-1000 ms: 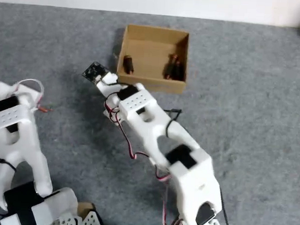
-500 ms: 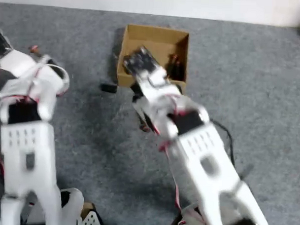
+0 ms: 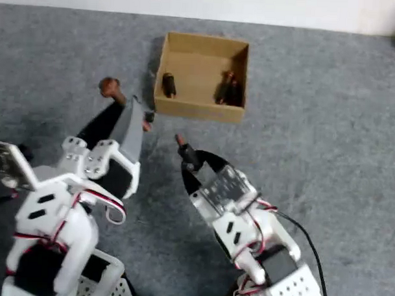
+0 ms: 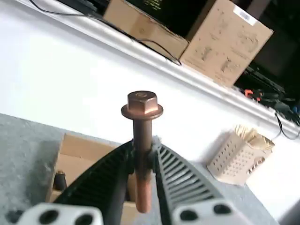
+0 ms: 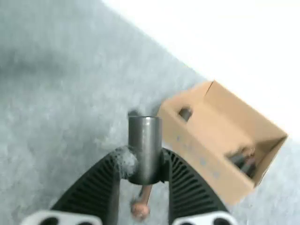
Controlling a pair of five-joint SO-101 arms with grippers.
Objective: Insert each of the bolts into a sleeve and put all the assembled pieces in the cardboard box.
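My left gripper (image 3: 123,104) (image 4: 143,150) is shut on a copper bolt (image 3: 110,88) (image 4: 142,107), held head up over the carpet left of the cardboard box (image 3: 199,108) (image 4: 77,157) (image 5: 220,140). My right gripper (image 3: 192,159) (image 5: 144,161) is shut on a dark grey sleeve (image 3: 188,155) (image 5: 145,140), held upright in front of the box. A copper tip (image 3: 179,140) (image 5: 139,208) shows just past that sleeve; I cannot tell whether it lies on the carpet or sits in the sleeve. Dark assembled pieces (image 3: 168,85) (image 3: 229,89) lie in the box.
A small dark sleeve (image 3: 148,117) (image 5: 133,114) lies on the carpet at the box's front left corner, close to my left gripper. Grey carpet (image 3: 328,126) stretches open to the right of the box. A white wall (image 3: 202,2) runs along the back.
The right arm has drawn back from the box's front left corner. The left arm has swung in from the far left and now holds the bolt up near the box.
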